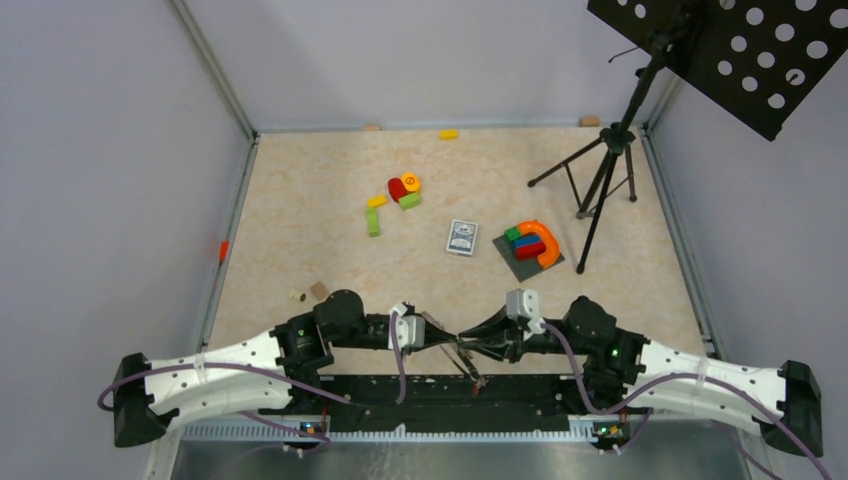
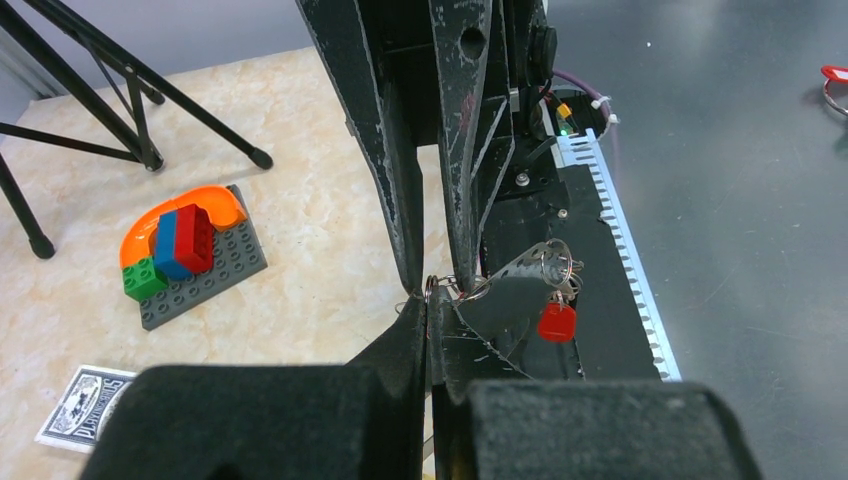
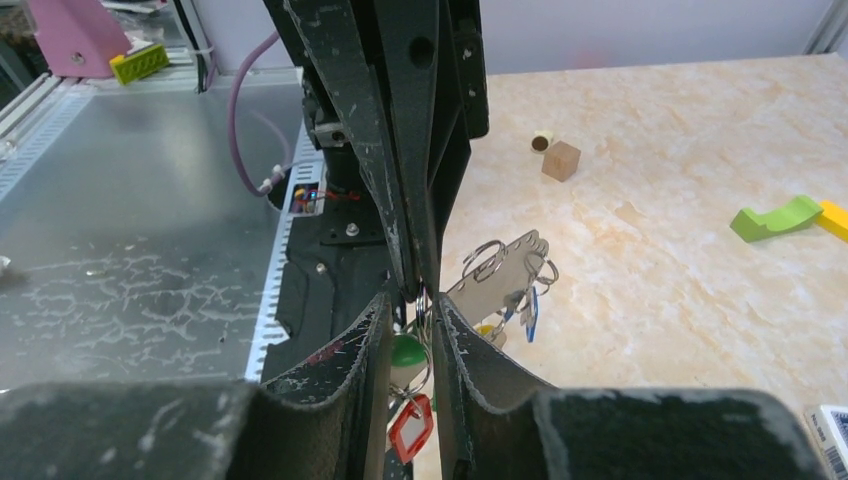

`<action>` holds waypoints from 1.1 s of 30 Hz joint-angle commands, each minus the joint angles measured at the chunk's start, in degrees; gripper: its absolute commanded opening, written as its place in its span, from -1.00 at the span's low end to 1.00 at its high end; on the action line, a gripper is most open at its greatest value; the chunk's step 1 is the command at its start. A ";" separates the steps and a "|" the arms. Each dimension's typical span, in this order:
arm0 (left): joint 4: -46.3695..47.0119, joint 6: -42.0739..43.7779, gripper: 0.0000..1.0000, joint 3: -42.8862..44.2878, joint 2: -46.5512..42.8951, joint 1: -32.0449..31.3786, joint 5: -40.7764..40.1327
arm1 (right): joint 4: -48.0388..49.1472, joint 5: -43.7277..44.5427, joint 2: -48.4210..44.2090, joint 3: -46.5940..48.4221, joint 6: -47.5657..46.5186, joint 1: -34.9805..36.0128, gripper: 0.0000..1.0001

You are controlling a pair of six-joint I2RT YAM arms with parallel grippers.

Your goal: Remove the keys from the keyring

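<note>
Keys (image 3: 410,428) with red, green and blue tags hang bunched on the keyring (image 1: 467,365), held between both arms above the black base at the counter's (image 1: 300,220) near edge. Left jaws pinch the keyring's wire tight. Right jaws, narrowly parted, are closing on the bunch.

Top view: keyring (image 1: 462,352) seen as thin dark lines and a small red tag at the near table edge. The other tags on it are too small to be told apart. Music stand (image 1: 735,50) is cut off by the top and right edges.

Left wrist view: playing-card box (image 2: 75,405) is half covered by the near finger. A red tag (image 2: 836,74) is clipped at the right edge.

Right wrist view: green tag (image 3: 406,351) and red-rimmed tag (image 3: 410,428) are partly masked by the right gripper (image 3: 412,300). Its hold on anything cannot be made out. Yellow block (image 3: 836,220) is cut off at the right edge.
</note>
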 commanded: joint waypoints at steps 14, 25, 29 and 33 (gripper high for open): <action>4.66 -0.58 -1.00 2.65 -0.61 -0.08 1.36 | 3.06 0.35 0.73 -1.23 0.42 0.17 -0.85; 4.41 -0.93 -1.00 2.46 -0.70 -0.08 0.70 | 0.64 0.68 0.50 0.59 0.39 0.27 -1.00; 3.75 -1.47 -1.00 2.71 -0.50 -0.08 -0.18 | -2.12 0.09 0.47 2.81 0.26 0.24 -1.00; 2.83 -2.03 -0.87 2.95 -0.64 -0.08 -1.15 | -4.76 0.62 0.52 4.53 0.47 0.21 -1.00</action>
